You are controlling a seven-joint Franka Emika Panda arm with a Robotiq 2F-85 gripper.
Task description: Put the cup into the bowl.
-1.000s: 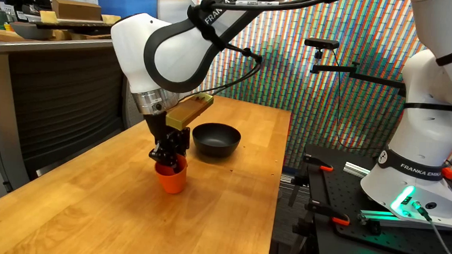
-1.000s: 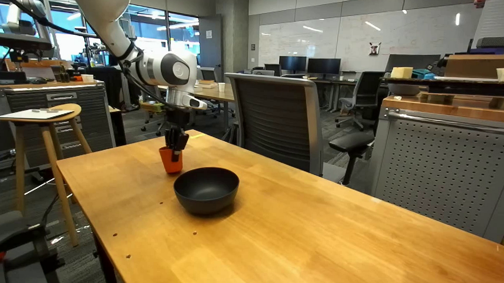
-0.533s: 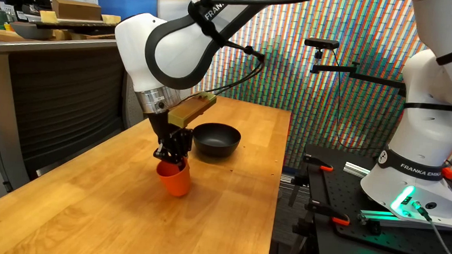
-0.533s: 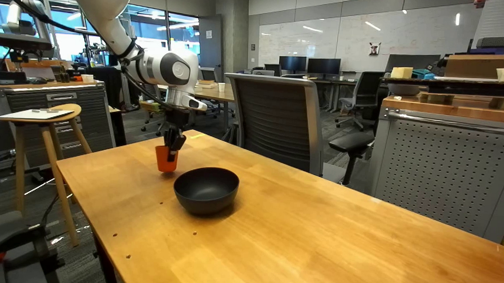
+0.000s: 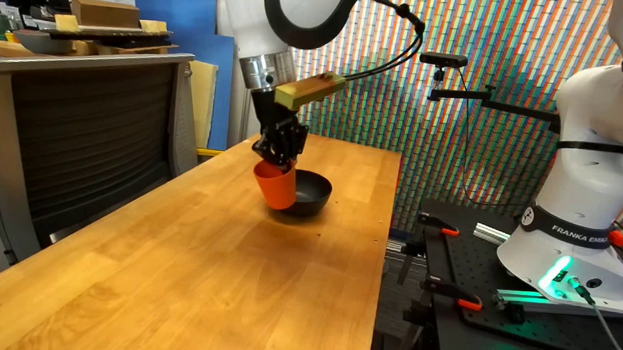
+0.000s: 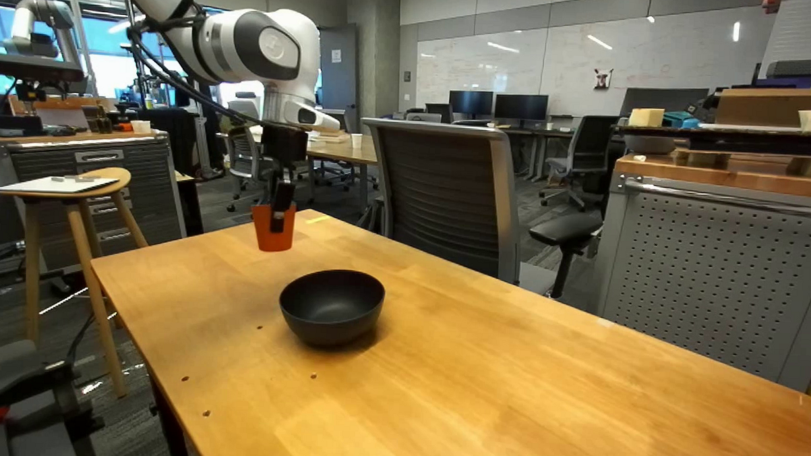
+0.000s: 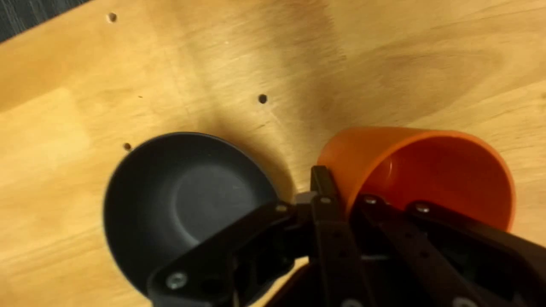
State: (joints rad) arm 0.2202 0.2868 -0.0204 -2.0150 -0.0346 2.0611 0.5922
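Left side of my wrist view I've got the black bowl [image 7: 183, 200] sitting on the table [image 7: 64, 140], delivery not made yet. Middle is my gripper [image 7: 346, 204], pinched on the wall of the orange cup [image 7: 420, 172], one finger inside and one outside, so grab and lift look done to me. Cup itself is on the right, up off the table and beside the bowl, not over it, so I'd say what's left is carry across, lower, let go.

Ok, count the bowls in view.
2: the black bowl, upright on the wooden table; a gray bowl, beyond the office chair in an exterior view. Others may be hidden.
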